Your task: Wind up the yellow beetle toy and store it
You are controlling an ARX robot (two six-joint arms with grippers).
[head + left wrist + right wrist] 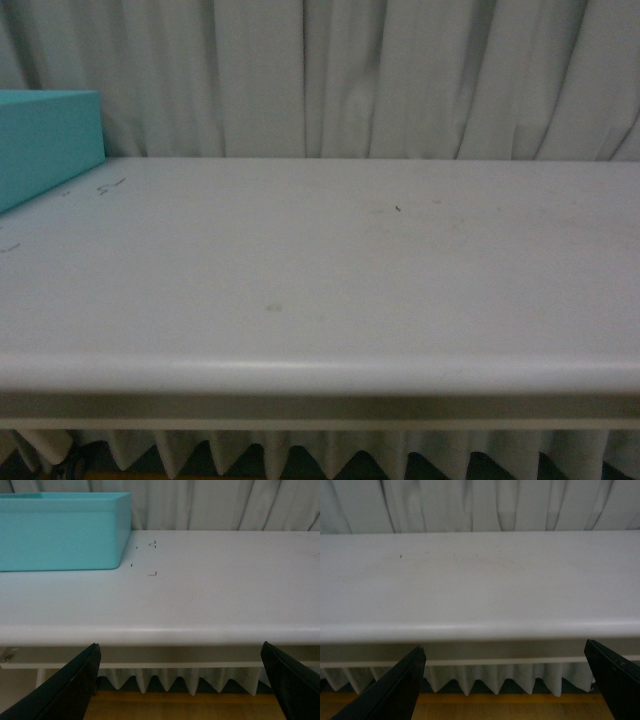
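both jaws spread, teal bin [60, 530] beyond

A plain white flat-topped desk [330, 260] with small dark scuff marks is shown. A turquoise rectangular plastic box [60, 530] is uniformly coloured. A pale grey pleated curtain [400, 70] is seen behind. Black jaws and a wooden orange-brown floor [485, 707] appear in the wrist views.

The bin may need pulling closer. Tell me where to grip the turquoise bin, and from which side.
Take the turquoise bin by the top rim of its near wall, coming down from above with the left pincer, which is open. It looks open-topped with straight upright walls, and is likely too wide to span whole.
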